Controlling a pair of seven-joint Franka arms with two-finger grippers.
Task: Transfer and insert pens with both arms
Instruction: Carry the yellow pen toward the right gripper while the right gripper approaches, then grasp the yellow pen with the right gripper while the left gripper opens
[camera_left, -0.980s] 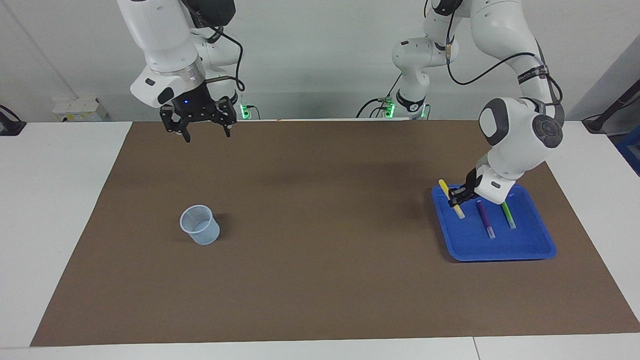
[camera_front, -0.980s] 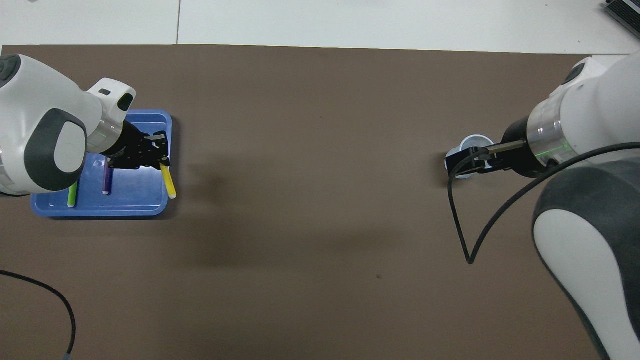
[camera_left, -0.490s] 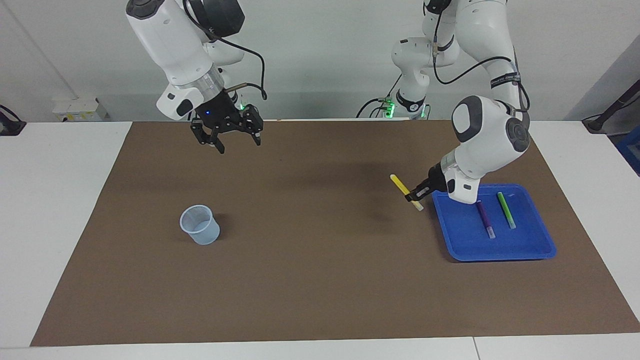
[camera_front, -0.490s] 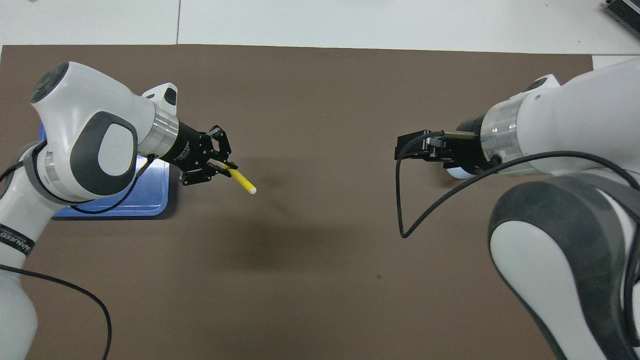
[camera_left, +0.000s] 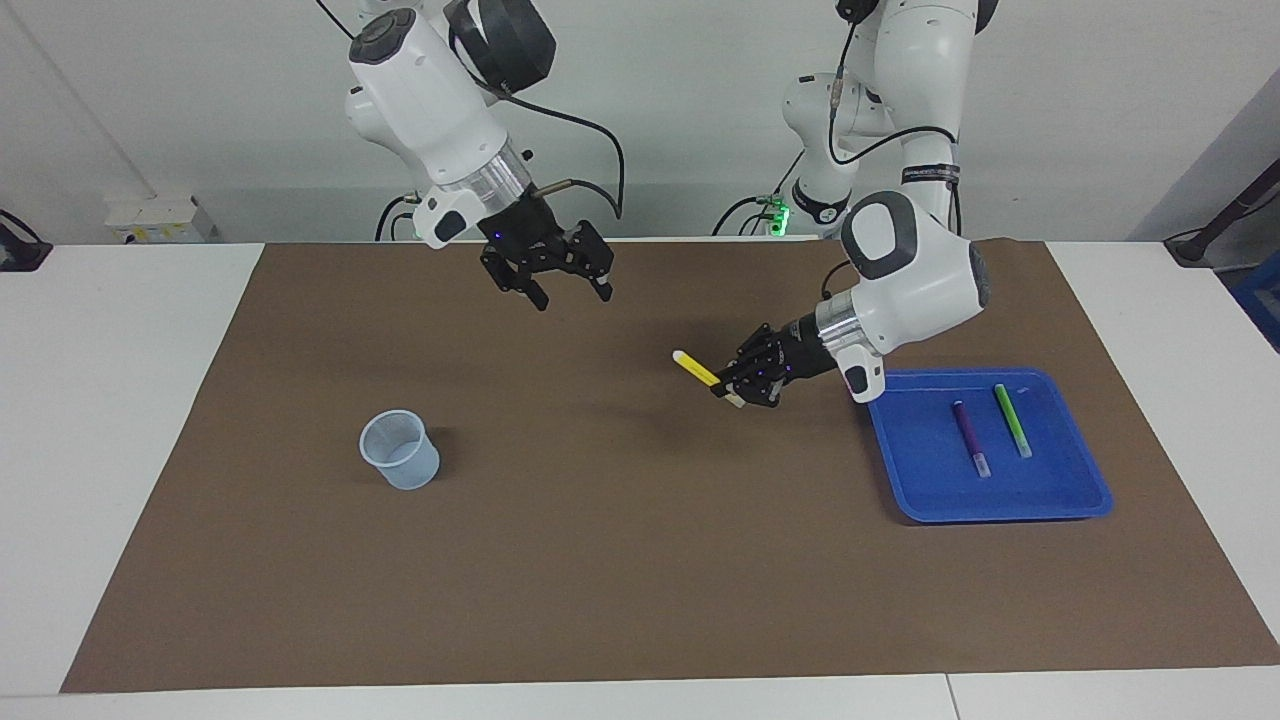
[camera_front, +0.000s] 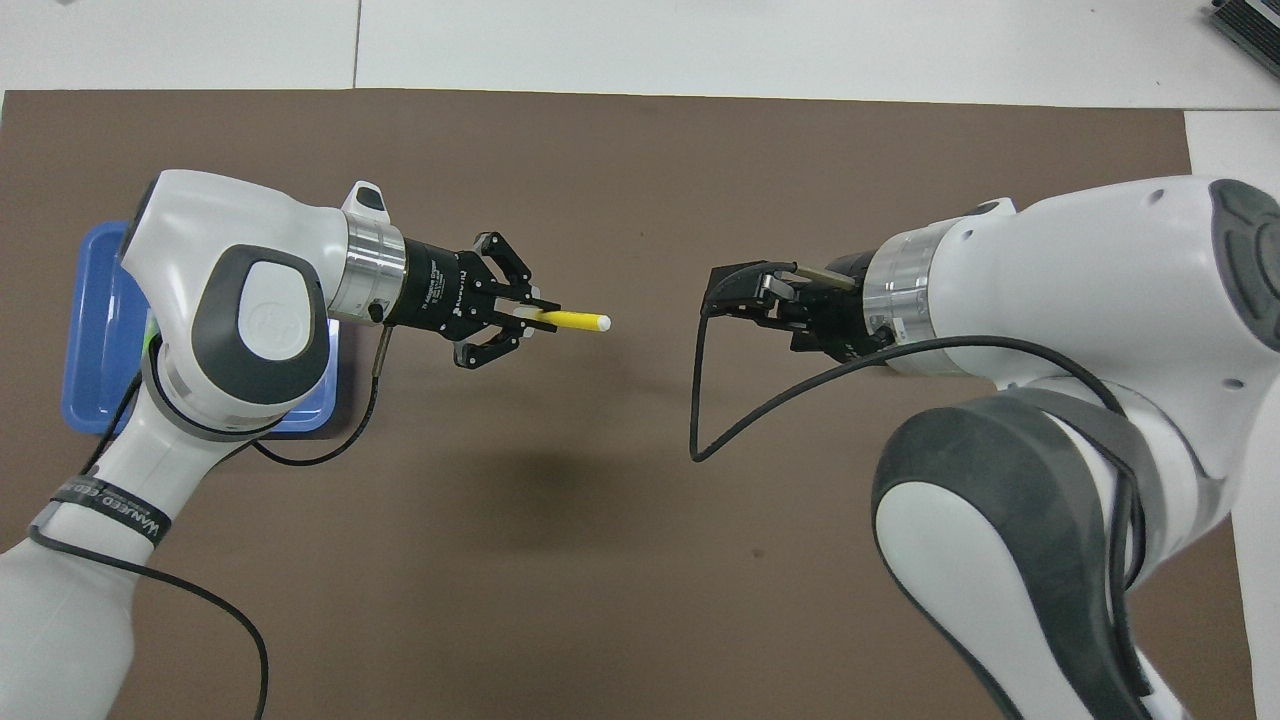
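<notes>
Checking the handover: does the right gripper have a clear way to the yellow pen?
Probably yes. The right gripper is open in the air, apart from the yellow pen, which the left gripper holds over the mat with its free end toward it; nothing lies between.

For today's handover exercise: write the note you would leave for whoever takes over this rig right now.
Left gripper: shut on the yellow pen, in the air over mid-mat.
Right gripper: open, empty, raised over the mat, facing the pen.
Purple pen and green pen: lying in the blue tray.
Cup: upright, empty.
Done: yellow pen picked up.
Left: handover, insertion, then the other two pens.
</notes>
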